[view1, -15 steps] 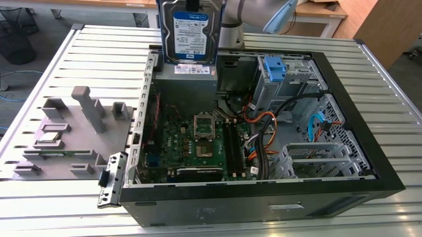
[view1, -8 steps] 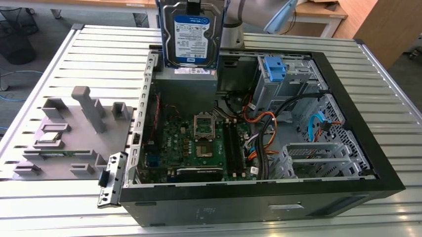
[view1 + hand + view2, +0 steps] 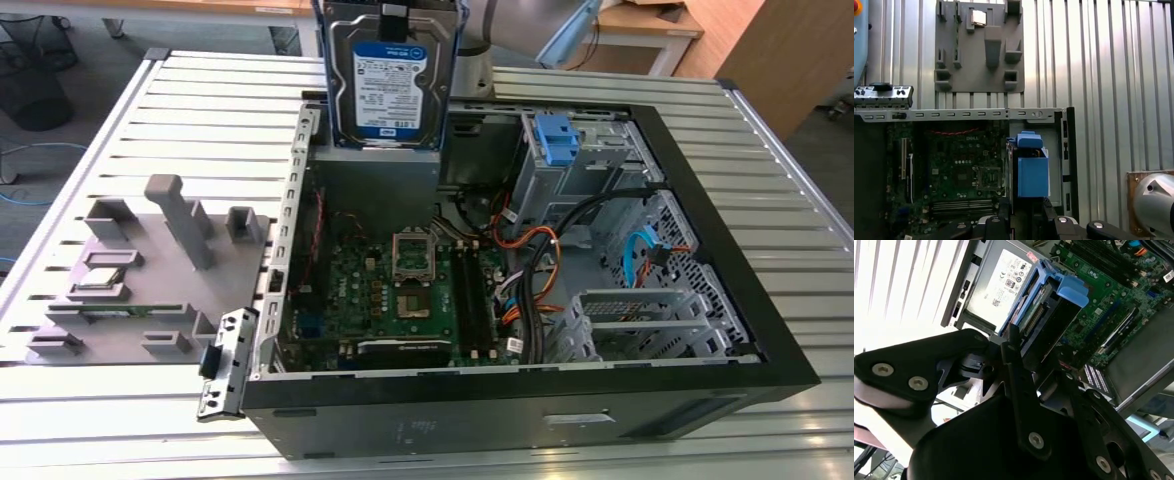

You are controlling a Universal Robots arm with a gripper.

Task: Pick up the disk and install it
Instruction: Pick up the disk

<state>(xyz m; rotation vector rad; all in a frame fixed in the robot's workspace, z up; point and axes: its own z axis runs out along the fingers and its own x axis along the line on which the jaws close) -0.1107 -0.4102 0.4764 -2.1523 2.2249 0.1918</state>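
The tool (image 3: 1025, 206) is clamped on the disk (image 3: 387, 80), holding it upright above the open computer case (image 3: 534, 398) on the tabletop (image 3: 200, 110)

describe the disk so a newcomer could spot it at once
Find the open computer case on the slatted table. At the top of the exterior view, the disk stands upright over the grey power-supply box. Unlike the bare blue bracket nearby, it carries a blue-and-white label.
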